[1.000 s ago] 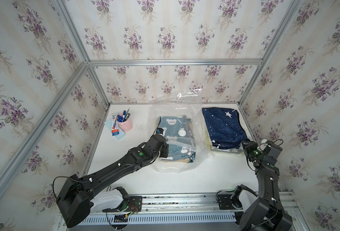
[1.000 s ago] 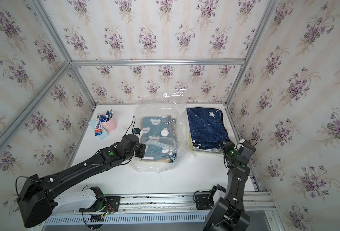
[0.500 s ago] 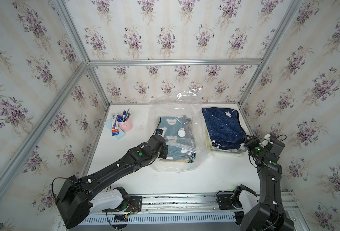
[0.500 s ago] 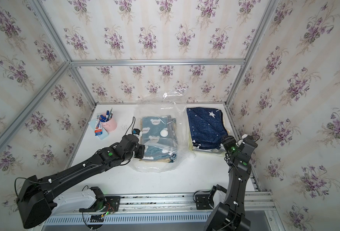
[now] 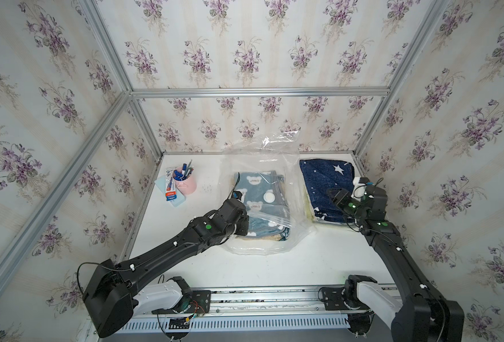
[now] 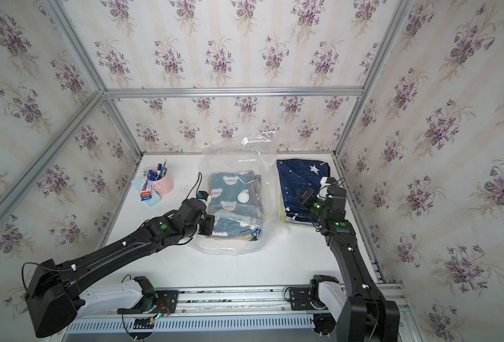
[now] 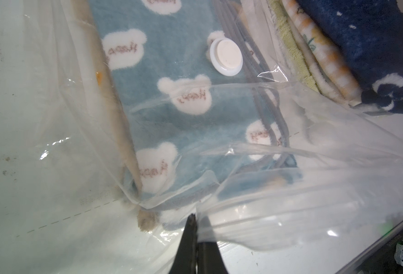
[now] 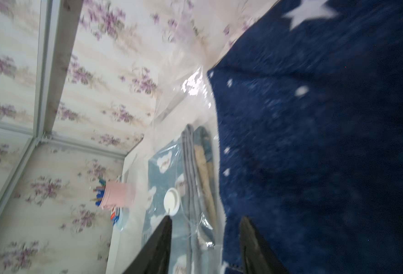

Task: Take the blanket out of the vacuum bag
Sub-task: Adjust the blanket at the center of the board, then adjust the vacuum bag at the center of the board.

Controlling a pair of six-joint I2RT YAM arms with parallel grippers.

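The clear vacuum bag lies mid-table, its round white valve facing up. A folded light-blue blanket with white bears sits inside it, also seen in the left wrist view as blanket under the valve. My left gripper is at the bag's near left side. Its jaws are shut on a flap of the bag's plastic. My right gripper hovers open over a navy star blanket. Nothing is between its fingers.
The navy blanket tops a stack of folded blankets at the right wall. A pink cup of pens and a blue packet stand at the back left. Walls close in on three sides; a rail runs along the front.
My right gripper has moved up, leftward and farther back, from the stack's near edge to over the navy blanket. The left arm holds still on the bag.
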